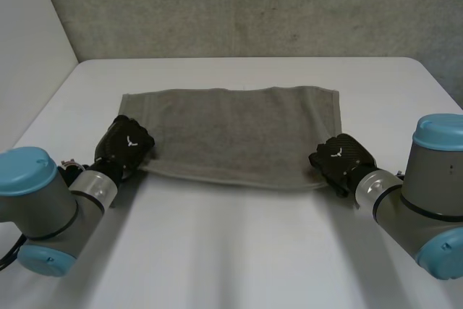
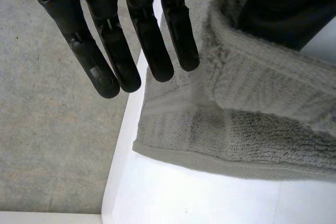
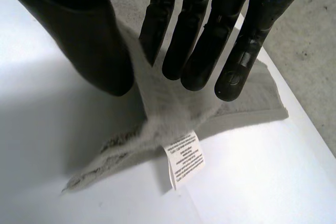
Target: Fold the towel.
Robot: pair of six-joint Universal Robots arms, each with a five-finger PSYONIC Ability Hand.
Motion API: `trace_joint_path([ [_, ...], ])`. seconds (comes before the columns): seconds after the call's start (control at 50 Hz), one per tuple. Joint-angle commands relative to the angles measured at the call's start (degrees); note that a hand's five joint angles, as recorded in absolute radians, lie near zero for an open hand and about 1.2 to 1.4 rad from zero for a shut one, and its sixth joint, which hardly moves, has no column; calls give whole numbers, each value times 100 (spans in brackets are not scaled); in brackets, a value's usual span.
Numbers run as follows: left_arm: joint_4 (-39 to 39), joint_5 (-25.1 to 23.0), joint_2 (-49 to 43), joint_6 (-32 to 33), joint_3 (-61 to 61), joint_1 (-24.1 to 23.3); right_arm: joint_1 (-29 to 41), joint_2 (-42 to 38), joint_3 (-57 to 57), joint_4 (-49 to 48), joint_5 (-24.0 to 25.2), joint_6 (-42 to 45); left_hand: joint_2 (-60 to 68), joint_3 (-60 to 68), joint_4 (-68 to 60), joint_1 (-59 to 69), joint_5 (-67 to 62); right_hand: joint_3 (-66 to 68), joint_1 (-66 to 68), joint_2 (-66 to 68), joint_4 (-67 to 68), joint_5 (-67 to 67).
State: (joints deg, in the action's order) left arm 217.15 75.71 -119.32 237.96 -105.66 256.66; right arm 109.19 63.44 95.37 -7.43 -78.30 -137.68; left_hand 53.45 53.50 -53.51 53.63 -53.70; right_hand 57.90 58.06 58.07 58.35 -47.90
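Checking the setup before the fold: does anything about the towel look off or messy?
Nothing serious. The towel lies spread out and whole; the one untidy detail is its white care label sticking out at the near corner pinched by the right hand.

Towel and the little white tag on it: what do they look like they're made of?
The towel looks like grey terry cloth, probably cotton, with a matte finish: it has fuzzy looped pile and a flat woven band near its edge. The tag looks like thin white fabric, possibly satin or papery, printed with small dark text.
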Motion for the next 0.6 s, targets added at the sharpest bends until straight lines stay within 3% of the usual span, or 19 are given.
trace_joint_path([
  [0.02,29,22,40,-4,-95,120,-187,-25,-10,13,-334,-49,-825,-829,831,-843,1850,-291,-307,-307,-336,291],
  [0.3,29,31,84,-4,-174,489,-495,-16,-98,84,-440,-49,-1278,-1283,1285,-1297,2304,-257,-273,-274,-302,257],
  [0.36,20,31,119,-4,-209,534,-548,-16,-98,84,-432,-93,-1312,-1317,1319,-1331,2338,349,333,332,304,-349],
  [0.4,20,31,120,-4,-218,534,-548,-16,-106,84,-423,-145,-1363,-1367,1369,-1381,2388,1972,1956,1955,1926,-1972],
  [0.6,20,49,208,-4,-245,534,-600,36,-142,84,-432,-163,-1245,-1250,1252,-1264,2270,2210,2194,2193,2165,-2210],
])
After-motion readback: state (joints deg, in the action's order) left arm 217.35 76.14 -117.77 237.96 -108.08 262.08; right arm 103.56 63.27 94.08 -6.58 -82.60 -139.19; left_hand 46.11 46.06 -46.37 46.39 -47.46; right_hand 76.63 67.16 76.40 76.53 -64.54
